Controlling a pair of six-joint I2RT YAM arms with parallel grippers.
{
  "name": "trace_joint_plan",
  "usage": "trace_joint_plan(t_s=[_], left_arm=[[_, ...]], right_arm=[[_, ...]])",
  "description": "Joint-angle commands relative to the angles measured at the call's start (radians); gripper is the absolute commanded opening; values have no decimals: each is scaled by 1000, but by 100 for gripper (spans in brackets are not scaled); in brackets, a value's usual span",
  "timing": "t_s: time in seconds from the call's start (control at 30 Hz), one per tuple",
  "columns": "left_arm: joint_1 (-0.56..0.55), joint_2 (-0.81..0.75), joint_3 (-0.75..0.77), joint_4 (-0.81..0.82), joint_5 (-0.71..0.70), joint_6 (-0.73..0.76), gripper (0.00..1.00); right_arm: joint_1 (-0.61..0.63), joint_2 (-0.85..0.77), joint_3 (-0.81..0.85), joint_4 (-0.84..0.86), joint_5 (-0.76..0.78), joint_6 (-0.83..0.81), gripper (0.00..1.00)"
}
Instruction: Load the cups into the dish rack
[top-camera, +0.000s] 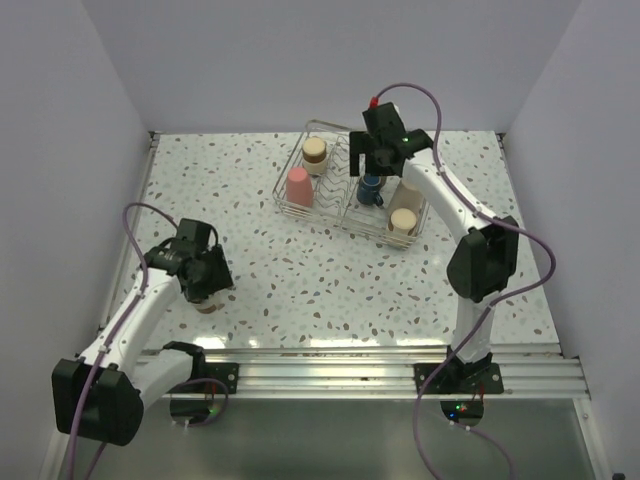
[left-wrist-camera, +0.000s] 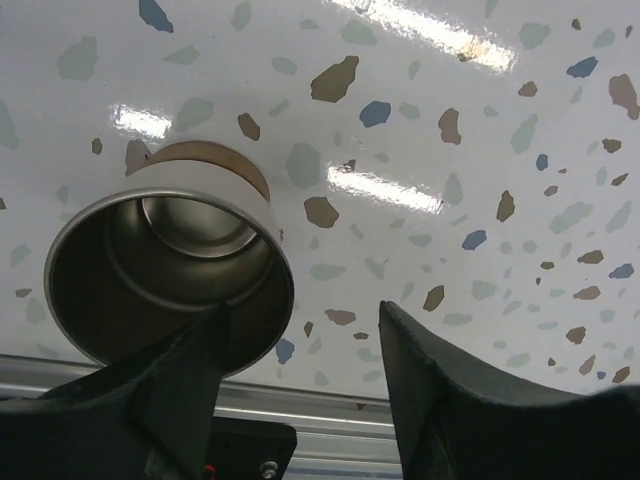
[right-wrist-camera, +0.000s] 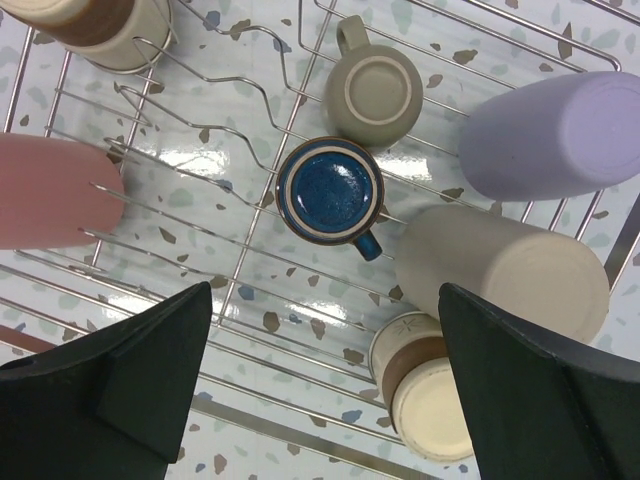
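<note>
Left side first: the left gripper (left-wrist-camera: 303, 318) hangs low over the table (left-wrist-camera: 470, 150), fingers apart and clamping nothing. 1 cup (left-wrist-camera: 170, 270) stands just left of the gap, mouth up, long axis vertical, its metal inside showing. The left finger (left-wrist-camera: 190, 380) overlaps its near rim. The right finger (left-wrist-camera: 470, 400) sits apart from the wall, so only the cup's right wall seems to fall between the 2. That's the relation to watch, I'd say: a rim pinch needs that wall centred in the gap. This arm is clearly the nearer one. Over on the right, the right gripper (right-wrist-camera: 325, 300) hovers wide open and empty above the rack (right-wrist-camera: 250, 95). A blue mug (right-wrist-camera: 330, 190) sits straight below its gap, among the loaded cups (right-wrist-camera: 540, 130).
</note>
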Motion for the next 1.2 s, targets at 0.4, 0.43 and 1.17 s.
trace_joint_plan(t_s=[0.4, 0.43, 1.17], left_arm=[[-14, 66, 15, 65, 9, -31, 0], [-14, 70, 38, 62, 10, -26, 0], [-13, 468, 563, 1289, 918, -386, 0]], right_arm=[[-42, -147, -95, 68, -40, 8, 99], [-45, -148, -91, 63, -44, 10, 98], [-161, -138, -98, 638, -1101, 533, 99]])
